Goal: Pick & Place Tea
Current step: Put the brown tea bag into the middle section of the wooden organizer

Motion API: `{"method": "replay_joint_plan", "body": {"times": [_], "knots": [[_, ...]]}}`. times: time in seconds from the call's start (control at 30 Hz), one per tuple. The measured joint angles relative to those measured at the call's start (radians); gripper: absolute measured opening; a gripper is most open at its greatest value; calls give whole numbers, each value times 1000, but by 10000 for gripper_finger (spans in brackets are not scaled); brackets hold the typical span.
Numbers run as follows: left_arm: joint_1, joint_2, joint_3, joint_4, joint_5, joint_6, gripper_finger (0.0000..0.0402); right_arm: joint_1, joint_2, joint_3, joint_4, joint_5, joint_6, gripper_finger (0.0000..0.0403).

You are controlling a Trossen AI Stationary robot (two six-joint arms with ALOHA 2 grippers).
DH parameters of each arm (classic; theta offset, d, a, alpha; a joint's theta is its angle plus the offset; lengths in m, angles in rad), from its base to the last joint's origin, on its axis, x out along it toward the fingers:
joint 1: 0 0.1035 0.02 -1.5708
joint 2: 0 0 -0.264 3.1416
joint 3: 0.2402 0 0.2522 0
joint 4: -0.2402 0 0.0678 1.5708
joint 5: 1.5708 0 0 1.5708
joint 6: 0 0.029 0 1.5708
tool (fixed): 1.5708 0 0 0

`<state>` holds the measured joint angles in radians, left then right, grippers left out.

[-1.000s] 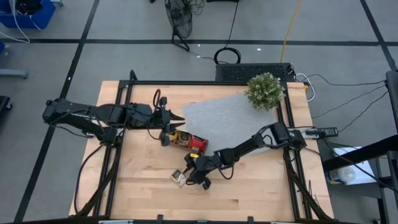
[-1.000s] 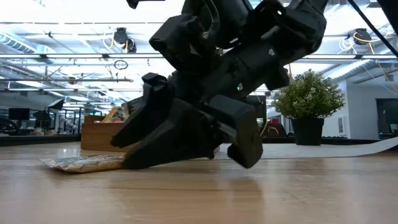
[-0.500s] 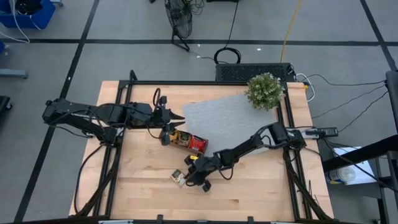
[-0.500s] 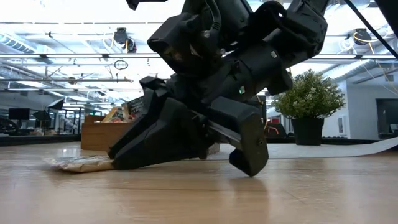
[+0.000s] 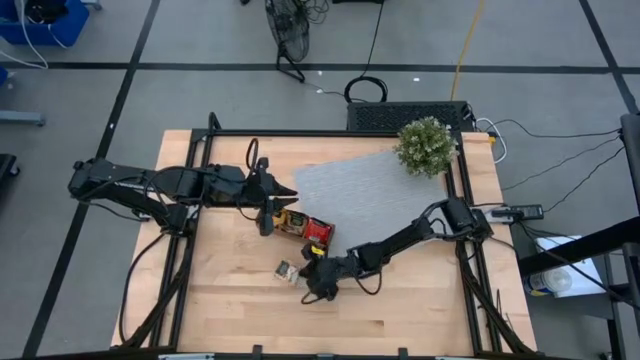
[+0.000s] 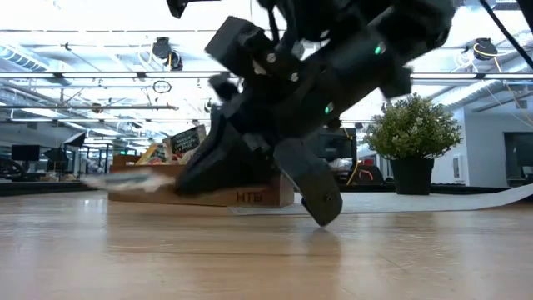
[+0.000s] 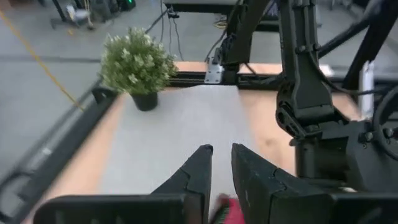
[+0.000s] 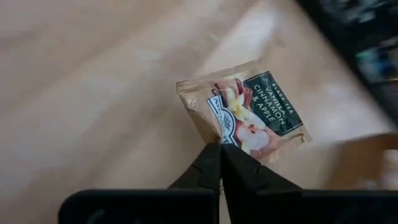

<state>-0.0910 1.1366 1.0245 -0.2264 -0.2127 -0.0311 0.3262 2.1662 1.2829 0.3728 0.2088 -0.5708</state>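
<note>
Beside the tea sachet [image 8: 247, 115], wooden tray [image 5: 303, 228].

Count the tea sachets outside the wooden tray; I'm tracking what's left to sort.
1: a tea sachet, pinched at its edge by the right gripper, close beside the wooden tray. Others may be hidden beneath the arms.

Low view blurs the tea sachet [image 6: 125, 179] beside the right gripper [image 6: 196, 179]
</note>
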Motion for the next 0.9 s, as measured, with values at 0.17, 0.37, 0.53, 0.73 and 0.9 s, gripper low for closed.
{"method": "replay_joint_plan", "body": {"times": [0.17,0.37,0.53,0.73,0.9], "knots": [[0,0,0,0,6,-189,69,69,-84,1,-10,357,-204,0],[-1,6,0,-11,6,-299,69,94,-148,-24,-3,779,-401,0],[-1,17,0,-11,5,-358,69,68,-232,-86,24,896,-418,0],[-1,30,0,-23,39,-447,69,47,-344,-185,248,952,-500,0],[-3,54,0,-9,72,-451,82,46,-406,-267,456,948,-613,0]]}}
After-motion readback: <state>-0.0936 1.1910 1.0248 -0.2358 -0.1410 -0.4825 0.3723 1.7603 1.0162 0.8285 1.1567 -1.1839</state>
